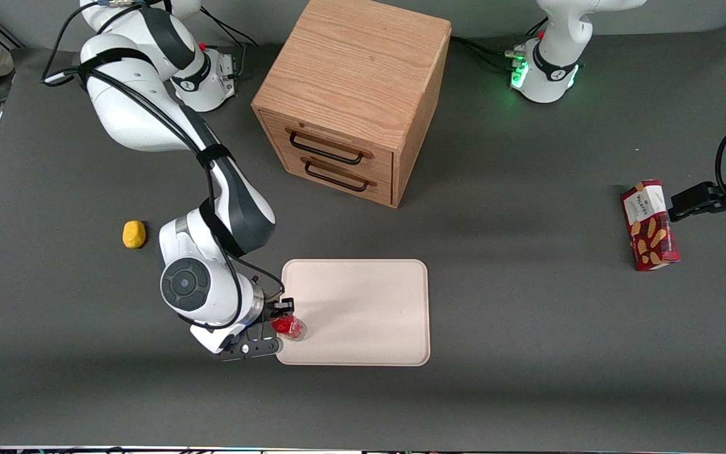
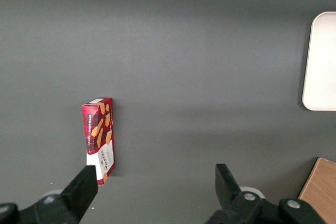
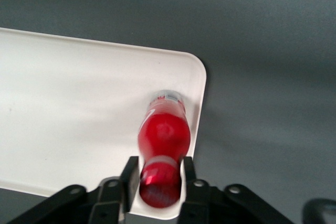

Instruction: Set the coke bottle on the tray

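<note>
Slim red coke bottle (image 3: pixel 163 135) with red cap standing upright on the pale beige-pink rectangular tray (image 1: pixel 363 302).
Gripper (image 3: pixel 160 178) fingers (image 3: pixel 130 178) are letting go of its cap, just inside the tray's corner nearest the working arm.

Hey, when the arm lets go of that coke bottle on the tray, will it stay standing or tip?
Probably tippy: the coke bottle is slim and tall, standing near the tray rim, at the corner. The end effector is letting go of its cap, so a sideways nudge on release could topple it. Being round, it would likely roll once down.
</note>
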Motion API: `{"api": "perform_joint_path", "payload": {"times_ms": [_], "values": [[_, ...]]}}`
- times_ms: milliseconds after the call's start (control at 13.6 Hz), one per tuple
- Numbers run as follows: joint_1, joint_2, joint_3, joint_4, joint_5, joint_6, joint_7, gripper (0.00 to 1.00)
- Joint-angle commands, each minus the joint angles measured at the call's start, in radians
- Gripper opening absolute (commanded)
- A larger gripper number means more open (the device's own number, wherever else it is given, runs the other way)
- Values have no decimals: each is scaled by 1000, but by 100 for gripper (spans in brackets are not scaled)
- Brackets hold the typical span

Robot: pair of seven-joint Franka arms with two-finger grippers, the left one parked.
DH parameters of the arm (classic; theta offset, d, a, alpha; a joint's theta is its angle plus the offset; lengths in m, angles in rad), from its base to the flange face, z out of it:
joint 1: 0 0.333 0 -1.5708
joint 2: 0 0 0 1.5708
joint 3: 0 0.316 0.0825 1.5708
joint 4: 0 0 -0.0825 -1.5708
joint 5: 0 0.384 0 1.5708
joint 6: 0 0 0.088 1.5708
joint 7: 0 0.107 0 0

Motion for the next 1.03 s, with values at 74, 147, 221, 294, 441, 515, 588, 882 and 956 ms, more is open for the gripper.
{"api": "perform_joint_path", "payload": {"times_ms": [74, 147, 221, 294, 441, 515, 588, 882, 956], "values": [[10, -3, 4, 6, -58, 12, 37, 100], [10, -3, 4, 6, -58, 13, 37, 100], [7, -7, 4, 6, -55, 12, 38, 100], [7, -15, 4, 6, -50, 12, 38, 100], [-2, -51, 2, 8, -44, 7, 45, 100], [-11, -76, 1, 8, -29, -3, 45, 100], [-21, -114, -8, 5, -7, -35, 45, 100], [-34, -364, -111, -211, 22, -132, 2, 100], [-36, -437, -155, -298, 69, -123, -20, 100]]}}
